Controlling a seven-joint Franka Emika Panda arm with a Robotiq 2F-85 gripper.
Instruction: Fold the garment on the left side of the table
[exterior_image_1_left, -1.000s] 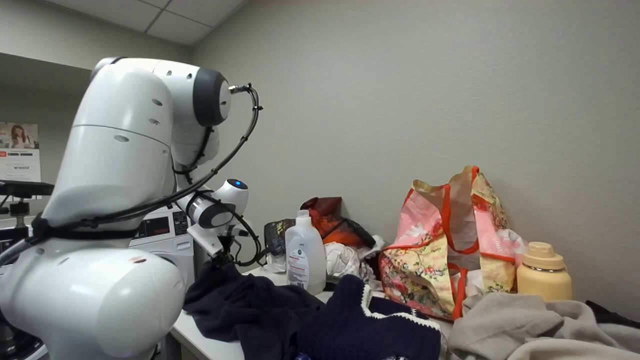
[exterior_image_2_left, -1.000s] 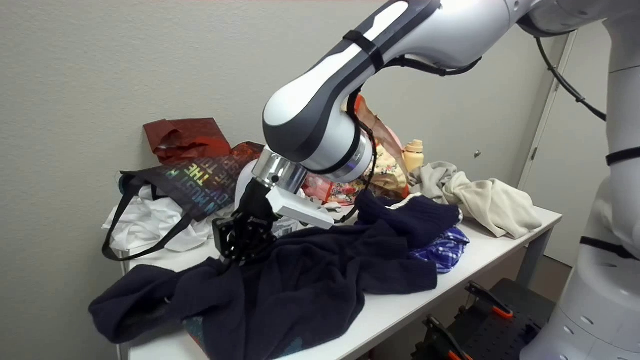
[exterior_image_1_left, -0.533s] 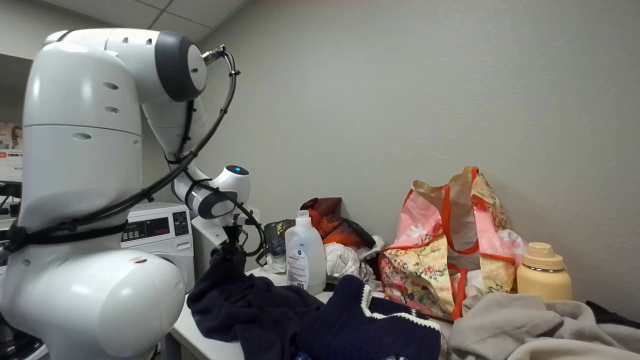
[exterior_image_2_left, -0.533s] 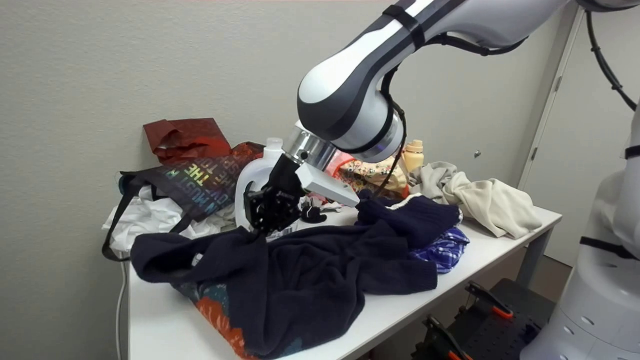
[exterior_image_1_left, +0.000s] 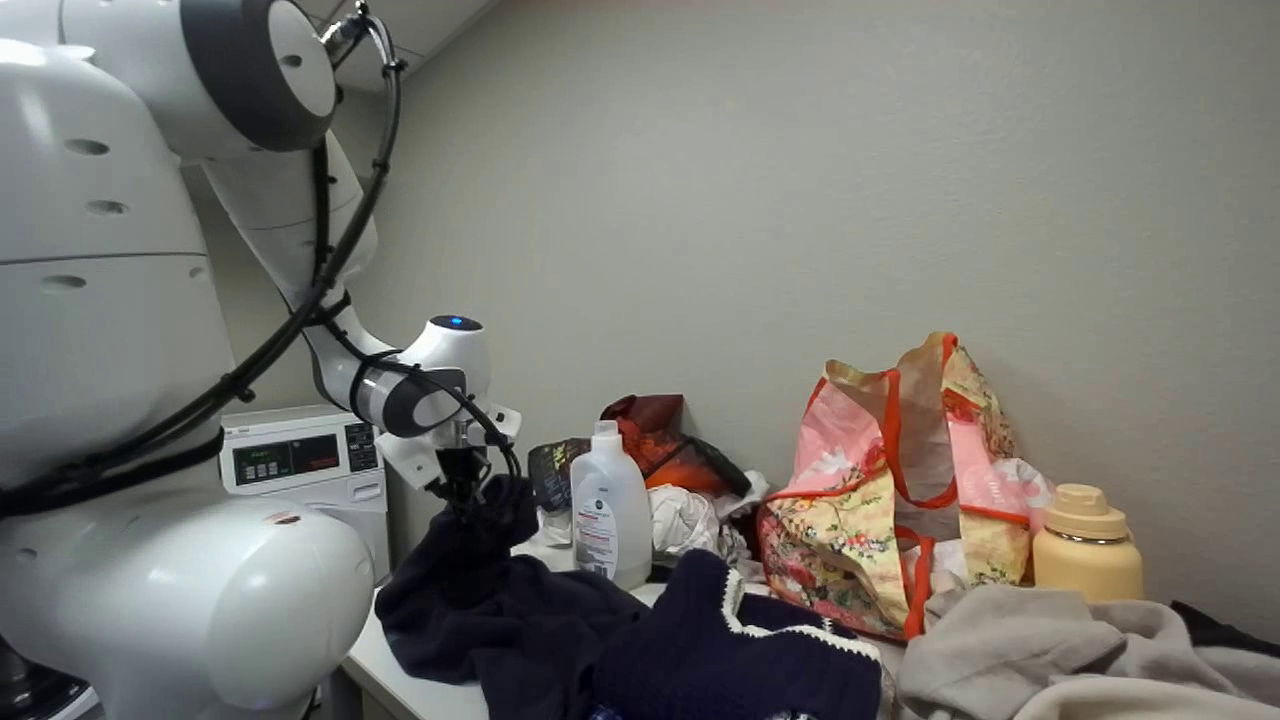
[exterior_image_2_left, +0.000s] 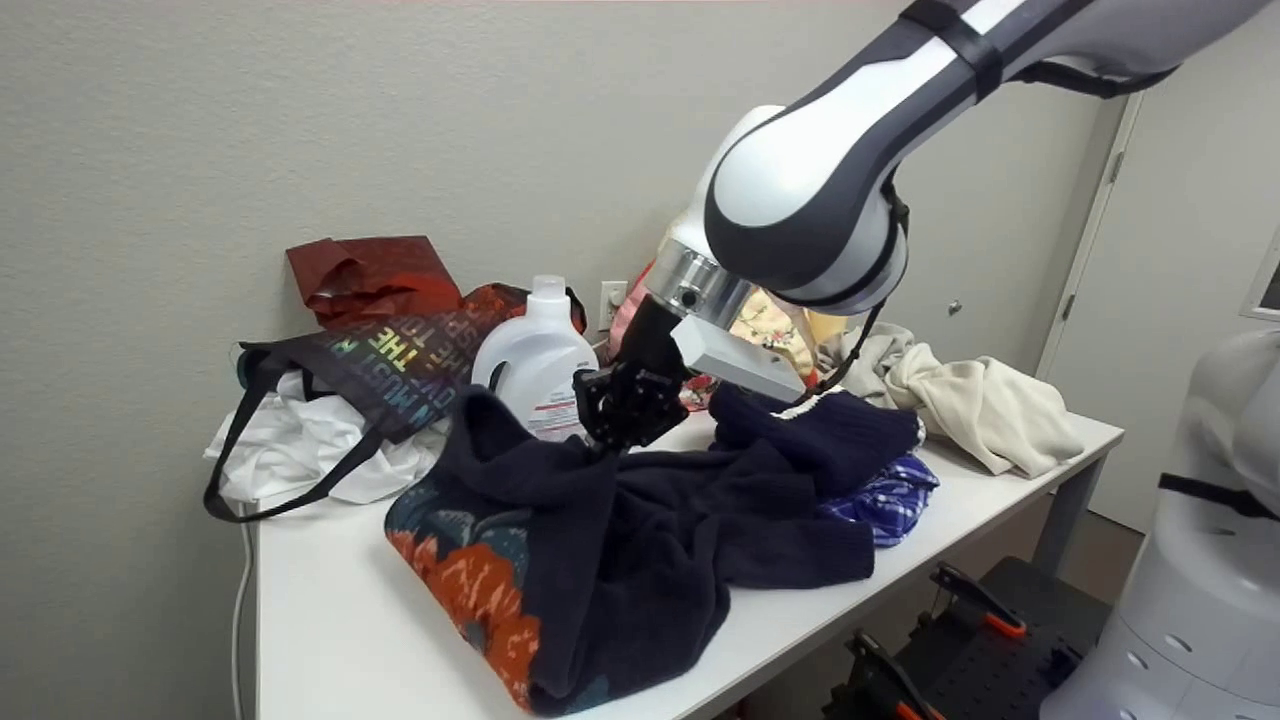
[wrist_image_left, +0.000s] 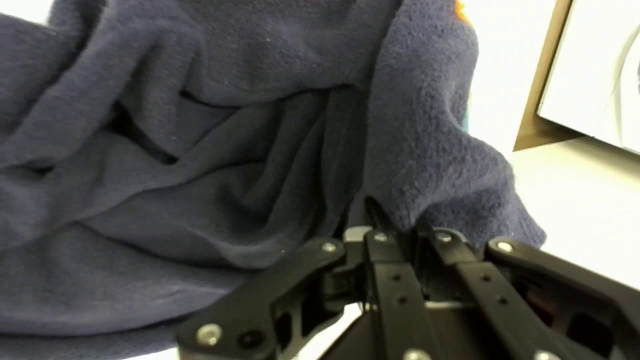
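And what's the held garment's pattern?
Orange flowers and teal leaf shapes, clearest in an exterior view.

One garment (exterior_image_2_left: 665, 570), dark navy, soft-napped; a floral panel (exterior_image_2_left: 475, 590) of orange blooms and teal leaves is shown along one end; the bulk is laid rumpled on the white table (exterior_image_2_left: 330, 620), deep creases being formed across its middle (most plainly seen in the wrist view); near the floral panel, a portion is pinched and held up, with a flap (exterior_image_2_left: 488, 428) stood upright beside it; at the opposite end, a sleeve-like length (exterior_image_2_left: 800, 550) is stretched, its squared tip laid near the table's edge.
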